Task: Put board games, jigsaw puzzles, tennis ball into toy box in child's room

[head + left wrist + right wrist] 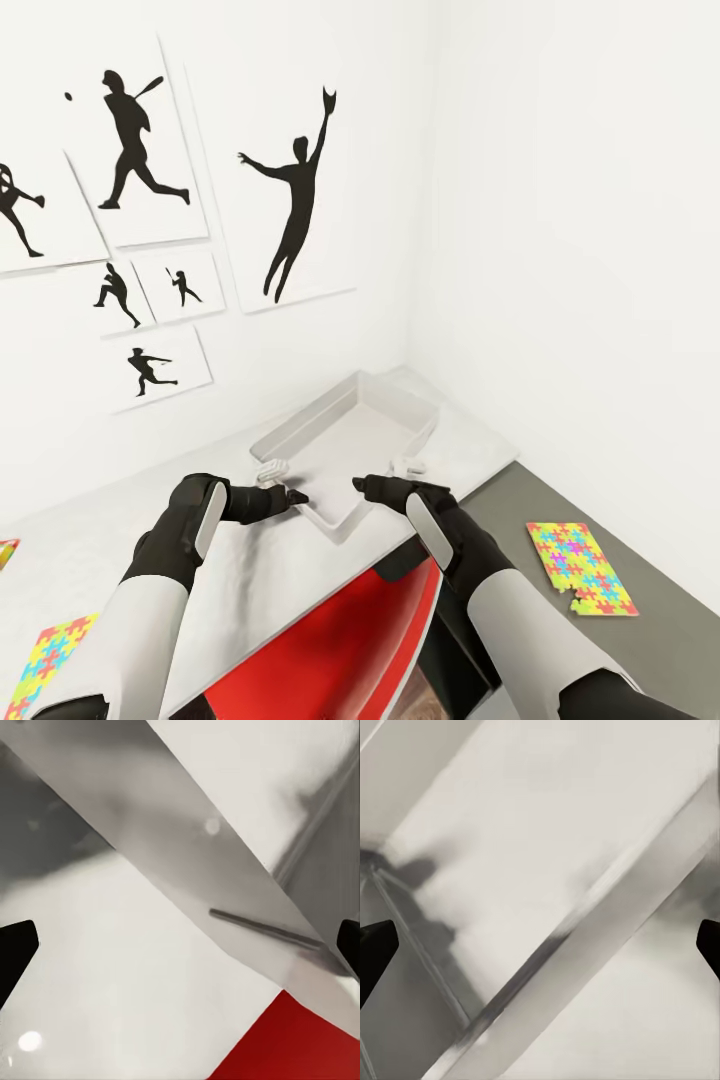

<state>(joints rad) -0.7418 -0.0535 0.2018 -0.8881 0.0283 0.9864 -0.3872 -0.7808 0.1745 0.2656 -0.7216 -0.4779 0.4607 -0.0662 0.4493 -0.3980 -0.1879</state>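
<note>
Both grippers, left (292, 495) and right (362, 486), jaws apart and empty, flank the box's (345, 425) near corner mid-frame, probably to reposition it.

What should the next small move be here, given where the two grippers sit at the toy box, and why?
Probably close both grippers on the rim. The left gripper and right gripper, both open and empty, flank the near corner of the toy box, which looks empty and juts past the table edge. Both jigsaw puzzles lie on the table, so shifting the box may come first.
</note>
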